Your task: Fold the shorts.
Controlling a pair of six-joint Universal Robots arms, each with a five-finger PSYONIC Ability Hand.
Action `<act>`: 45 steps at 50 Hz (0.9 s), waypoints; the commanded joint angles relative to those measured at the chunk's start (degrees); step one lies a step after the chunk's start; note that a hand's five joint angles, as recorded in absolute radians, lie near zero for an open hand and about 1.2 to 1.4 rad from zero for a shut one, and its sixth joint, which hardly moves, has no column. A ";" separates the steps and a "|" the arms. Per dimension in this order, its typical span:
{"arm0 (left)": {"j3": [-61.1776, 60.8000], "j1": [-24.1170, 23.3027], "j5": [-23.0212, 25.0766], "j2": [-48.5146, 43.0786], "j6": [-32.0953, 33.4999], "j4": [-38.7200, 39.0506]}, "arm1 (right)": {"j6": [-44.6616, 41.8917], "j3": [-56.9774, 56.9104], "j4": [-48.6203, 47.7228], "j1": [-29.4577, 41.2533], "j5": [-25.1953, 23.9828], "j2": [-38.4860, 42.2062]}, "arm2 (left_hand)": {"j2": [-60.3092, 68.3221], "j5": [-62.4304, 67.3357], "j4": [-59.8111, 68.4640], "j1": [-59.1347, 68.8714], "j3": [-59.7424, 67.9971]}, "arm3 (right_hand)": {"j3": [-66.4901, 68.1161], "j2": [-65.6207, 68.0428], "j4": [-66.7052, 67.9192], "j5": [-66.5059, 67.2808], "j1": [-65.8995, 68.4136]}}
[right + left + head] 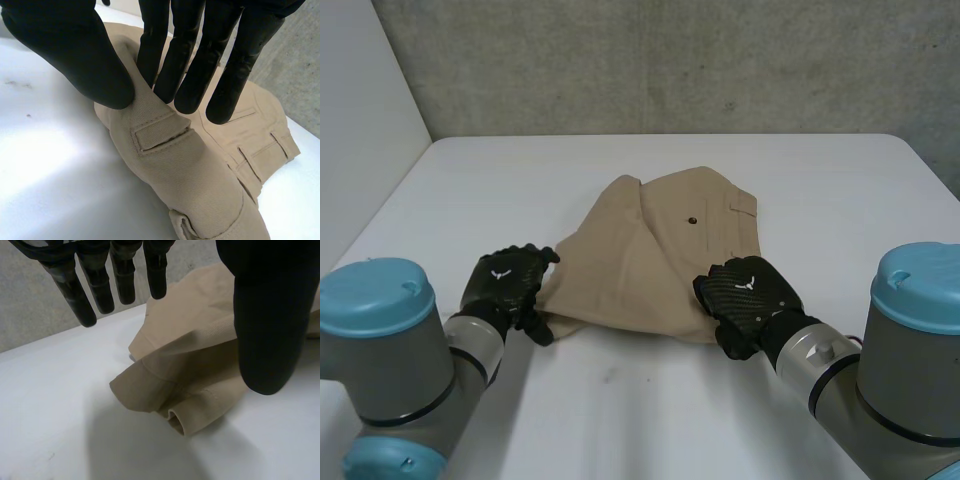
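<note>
You see the tan shorts [660,255] lying mid-surface [620,420]. Your left wrist view shows the left hand [505,285] with fingers [75,290] straight and apart above the near-left corner. The right wrist view shows the right hand [750,300] with fingers and thumb clamped on a raised fold at the near-right corner.

Light: bright, even, from overhead.
Glare: counter [40,165] washed white beside the shorts [200,180].
Shadows: soft, faint under the cloth's edge.
</note>
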 commanded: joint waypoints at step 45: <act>4.46 3.76 3.98 -4.54 -0.07 6.24 | 0.05 10.96 -6.37 -17.68 -2.91 -0.75 | 61.59 61.43 61.77 61.72 61.87 | -31.57 -33.30 -32.00 -30.66 -18.59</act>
